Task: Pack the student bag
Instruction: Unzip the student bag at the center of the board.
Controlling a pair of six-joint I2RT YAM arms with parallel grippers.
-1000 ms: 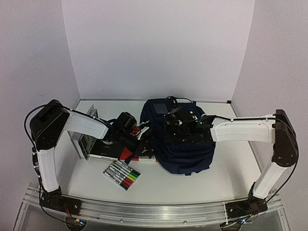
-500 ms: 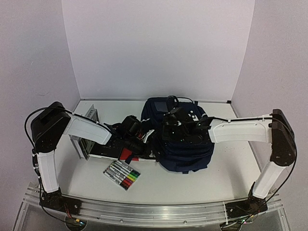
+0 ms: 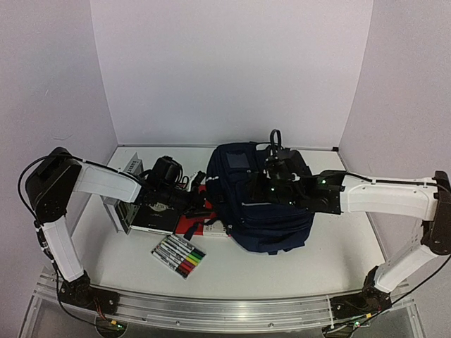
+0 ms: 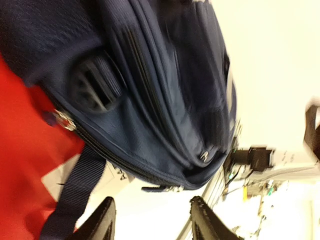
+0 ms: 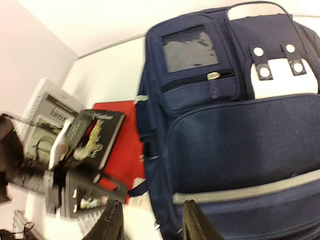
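**Top view.** The student bag [image 3: 271, 211], a large navy blue fabric backpack with thin white piping, lies on its back right of centre on the white counter [image 3: 338, 257], front pockets up. What I take to be its contents lies outside it, to its left. A flat red folder [image 3: 189, 224] touches the bag's side, with a black-covered book [image 3: 151, 218] and an upright grey box [image 3: 120, 204] beyond. A flat pack of coloured markers [image 3: 180, 255] lies nearer the arm bases. The left arm [image 3: 109, 182] reaches over these items to the bag's left flank, and the right arm [image 3: 380, 196] reaches in above the bag's front. I judge both are stationed there to work on the bag itself, since packing cannot start until a compartment is open.

**Left wrist view.** The left fingers [image 4: 102, 225] are spread with nothing between them, close to the bag's side seam. A dark webbing strap [image 4: 75, 190] trails from the bag across the red folder. The zip lines I can see here look closed, but blur keeps me from being sure.

**Right wrist view.** The right fingers [image 5: 112, 222] are also spread and empty, above the bag's front panel near its left edge. The small pocket under the clear window has its zip drawn shut. Whether the main compartment is open I cannot tell from here.
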